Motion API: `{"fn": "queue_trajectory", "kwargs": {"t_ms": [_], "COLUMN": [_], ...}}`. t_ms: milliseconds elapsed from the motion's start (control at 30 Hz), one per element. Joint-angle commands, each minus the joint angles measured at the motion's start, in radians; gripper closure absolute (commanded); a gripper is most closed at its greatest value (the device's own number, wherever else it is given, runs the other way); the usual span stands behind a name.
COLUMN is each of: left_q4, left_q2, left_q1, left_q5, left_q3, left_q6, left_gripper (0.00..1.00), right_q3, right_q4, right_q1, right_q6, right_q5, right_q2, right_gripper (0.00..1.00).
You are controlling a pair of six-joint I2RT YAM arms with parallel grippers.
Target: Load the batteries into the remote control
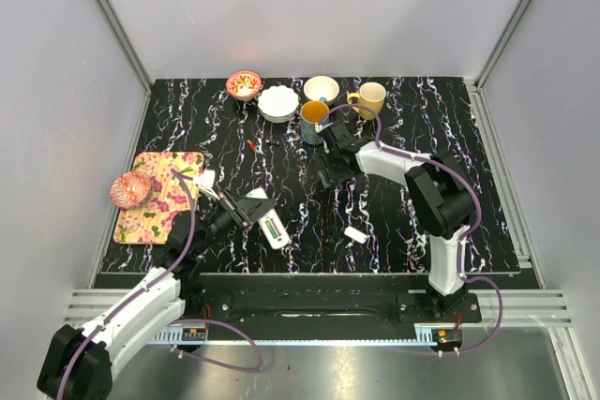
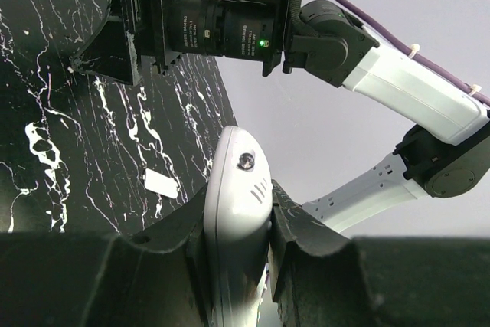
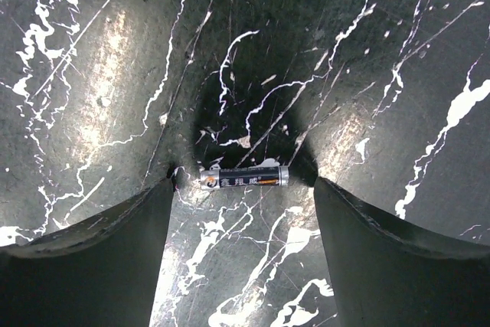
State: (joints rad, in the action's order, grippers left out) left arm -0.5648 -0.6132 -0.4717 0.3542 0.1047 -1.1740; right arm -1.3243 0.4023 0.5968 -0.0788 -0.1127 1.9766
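At the far left a floral mat (image 1: 164, 199) carries a pink patterned bowl (image 1: 130, 190), set out of the way of the work. Just right of it the left gripper (image 2: 239, 216) is clamped tight on the remote control (image 2: 233, 189) — a slim, glossy white plastic bar with a rounded end, pinched across its narrow width by the black moulded fingers (image 2: 306, 239). By the look of the hold, it is being steadied so its slot can take a cell; from overhead the slot seems turned upward. A small flat white chip (image 1: 355, 234) lies alone on the black, white-veined tabletop (image 1: 450, 110), probably the battery cover. Further right the right gripper (image 3: 243, 189) hangs low over a battery (image 3: 243, 177), its fingers spread wide and holding nothing — the slender dark cylinder with metal caps lies flat between them, pointing from one finger to the other, apart from both. A yellow mug (image 1: 371, 97) stands among the crockery at the back.
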Motion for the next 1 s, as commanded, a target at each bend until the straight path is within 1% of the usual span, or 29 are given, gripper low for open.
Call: {"fn": "queue_trajectory", "kwargs": {"t_ms": [0, 233, 267, 400, 700, 833, 967], "left_q4": [-0.076, -0.093, -0.095, -0.095, -0.107, -0.115, -0.124], "left_q2": [-0.014, -0.033, -0.033, -0.033, -0.039, -0.045, -0.049], "left_q1": [-0.004, -0.002, -0.002, -0.002, -0.002, -0.002, -0.004], "left_q5": [-0.011, -0.004, -0.004, -0.003, -0.001, 0.002, 0.002], "left_q3": [0.039, 0.035, 0.033, 0.032, 0.027, 0.023, 0.021], "left_q6": [0.013, 0.01, 0.01, 0.01, 0.008, 0.004, 0.002], "left_gripper": [1.0, 1.0, 1.0, 1.0, 1.0, 1.0, 1.0], "right_q3": [-0.044, -0.064, -0.064, -0.058, -0.023, -0.001, 0.023], "right_q4": [0.012, 0.021, 0.021, 0.023, 0.021, 0.023, 0.017], "right_q1": [0.005, 0.005, 0.005, 0.005, 0.005, 0.005, 0.003], "right_q6": [0.034, 0.047, 0.047, 0.039, 0.019, 0.017, 0.016], "right_q5": [-0.019, -0.012, -0.01, -0.005, 0.004, 0.011, 0.016], "right_q2": [0.031, 0.059, 0.059, 0.061, 0.042, 0.031, 0.021], "right_gripper": [0.21, 0.26, 0.28, 0.34, 0.33, 0.36, 0.42]}}
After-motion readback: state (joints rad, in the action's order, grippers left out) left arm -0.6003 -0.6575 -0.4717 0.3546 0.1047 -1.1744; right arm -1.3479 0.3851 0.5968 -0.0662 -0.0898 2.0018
